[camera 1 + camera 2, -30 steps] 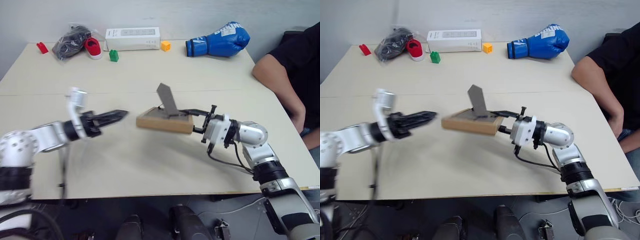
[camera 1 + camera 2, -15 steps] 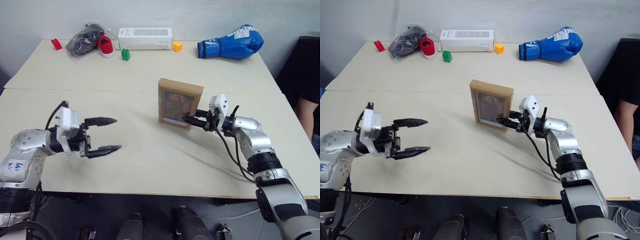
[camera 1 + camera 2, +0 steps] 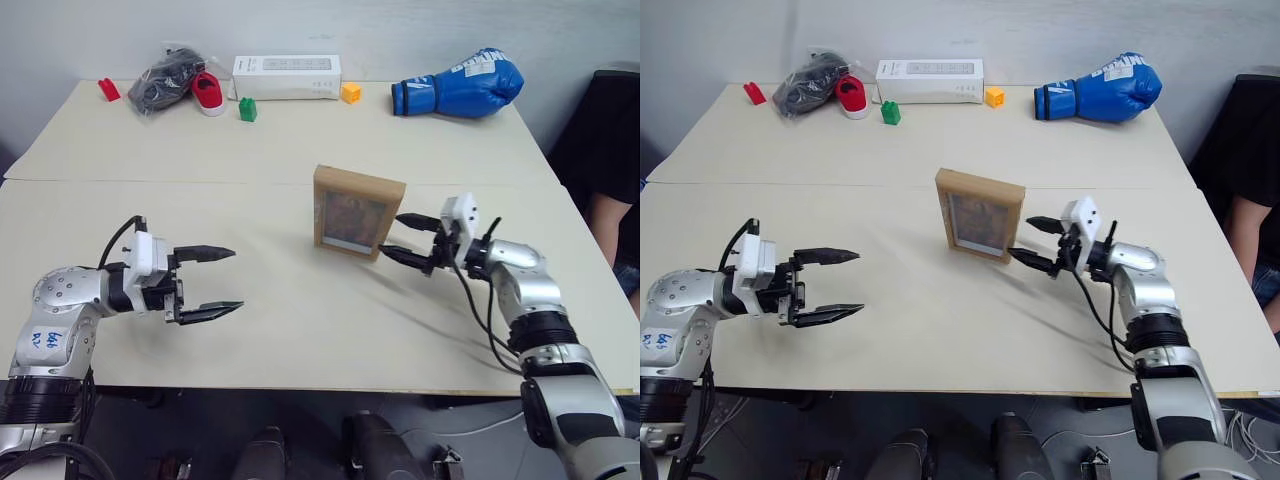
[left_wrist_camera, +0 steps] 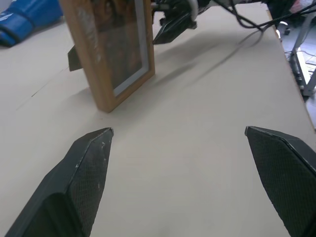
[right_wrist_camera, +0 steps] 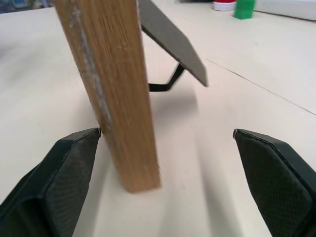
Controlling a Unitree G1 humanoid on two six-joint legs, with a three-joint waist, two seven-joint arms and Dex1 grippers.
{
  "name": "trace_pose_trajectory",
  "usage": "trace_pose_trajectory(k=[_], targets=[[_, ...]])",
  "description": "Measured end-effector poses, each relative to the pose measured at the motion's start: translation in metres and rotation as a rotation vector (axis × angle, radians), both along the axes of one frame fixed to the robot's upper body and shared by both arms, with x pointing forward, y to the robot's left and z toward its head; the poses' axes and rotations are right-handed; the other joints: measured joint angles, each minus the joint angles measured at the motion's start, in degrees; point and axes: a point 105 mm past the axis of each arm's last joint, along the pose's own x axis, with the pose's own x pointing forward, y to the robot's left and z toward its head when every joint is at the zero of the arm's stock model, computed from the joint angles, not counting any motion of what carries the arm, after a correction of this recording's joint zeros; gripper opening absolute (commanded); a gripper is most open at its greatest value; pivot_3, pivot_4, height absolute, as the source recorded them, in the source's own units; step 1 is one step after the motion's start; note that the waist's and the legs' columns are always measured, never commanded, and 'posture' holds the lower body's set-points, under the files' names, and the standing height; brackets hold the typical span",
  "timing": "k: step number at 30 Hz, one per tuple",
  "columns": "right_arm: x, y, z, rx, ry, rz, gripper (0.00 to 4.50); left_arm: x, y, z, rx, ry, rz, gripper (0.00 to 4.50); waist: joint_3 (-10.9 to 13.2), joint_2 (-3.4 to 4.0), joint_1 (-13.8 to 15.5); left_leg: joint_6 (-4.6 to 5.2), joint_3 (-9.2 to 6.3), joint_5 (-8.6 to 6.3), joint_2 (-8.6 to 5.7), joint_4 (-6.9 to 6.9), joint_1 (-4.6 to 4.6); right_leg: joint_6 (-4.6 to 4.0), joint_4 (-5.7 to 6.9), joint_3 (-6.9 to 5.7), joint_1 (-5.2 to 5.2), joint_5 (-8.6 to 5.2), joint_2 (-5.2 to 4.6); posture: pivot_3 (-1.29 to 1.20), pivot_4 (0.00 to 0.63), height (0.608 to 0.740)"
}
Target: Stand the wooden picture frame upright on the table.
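Observation:
The wooden picture frame (image 3: pixel 358 212) stands upright on the cream table (image 3: pixel 300 340), its brownish picture facing me. Its dark fold-out stand (image 5: pixel 170 37) sticks out behind it, clear of the table. My right gripper (image 3: pixel 395 235) is open just to the right of the frame's edge (image 5: pixel 116 89), with its fingers either side of that edge and apart from it. My left gripper (image 3: pixel 235 278) hovers open well to the left of the frame, with nothing between its fingers. The left wrist view looks past the left fingertips (image 4: pixel 96 148) to the frame (image 4: pixel 106 54) and the right gripper (image 4: pixel 173 24) beyond.
Along the far edge lie a blue boxing glove (image 3: pixel 458 82), a white box (image 3: pixel 286 76), an orange block (image 3: pixel 350 93), a green block (image 3: pixel 246 110), a red block (image 3: pixel 106 90) and a bag holding dark and red items (image 3: pixel 178 80). A person's arm (image 3: pixel 610 200) is at the right edge.
The frame went from lying flat in the right gripper to standing upright. The right gripper then opened and drew back to the right. The left gripper rolled and sank slightly.

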Motion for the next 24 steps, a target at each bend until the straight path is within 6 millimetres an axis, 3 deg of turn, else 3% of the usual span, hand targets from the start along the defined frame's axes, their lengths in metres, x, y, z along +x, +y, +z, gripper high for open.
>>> trace_pose_trajectory(k=[4, 10, 17, 24], targets=[[0.000, 0.011, 0.009, 0.040, -0.014, 0.007, 4.46, 0.001, 0.003, -0.007, 0.012, 0.009, 0.003, 4.50, 0.0, 0.00, -0.5, -0.01, 0.01, 0.01, 0.02, -0.07, 0.02, 0.00, 0.06, 0.00, -0.04, 0.00, 0.01, 0.00, 0.150, 0.740], [-0.007, 0.017, -0.001, 0.054, 0.017, 0.016, 4.46, 0.002, 0.003, -0.010, 0.007, 0.023, 0.008, 4.50, 0.0, 0.00, -0.1, 0.00, 0.01, 0.00, 0.00, -0.02, 0.01, 0.00, 0.03, -0.01, -0.02, 0.00, -0.02, 0.00, 0.150, 0.740], [-0.018, -0.023, 0.003, 0.017, 0.016, -0.081, 4.46, -0.003, 0.011, -0.016, 0.006, 0.043, 0.042, 4.50, 0.0, 0.00, 0.3, 0.03, 0.00, -0.02, -0.02, -0.05, 0.01, 0.00, 0.01, -0.02, -0.02, 0.00, -0.04, 0.00, 0.150, 0.740], [-0.076, -0.061, 0.002, -0.223, -0.162, -0.047, 4.46, -0.017, 0.038, -0.025, 0.111, 0.018, 0.138, 4.50, 0.0, 0.00, 0.7, 0.08, 0.04, -0.05, -0.02, -0.19, 0.04, 0.00, -0.08, -0.01, 0.00, 0.00, -0.04, 0.00, 0.150, 0.740]])
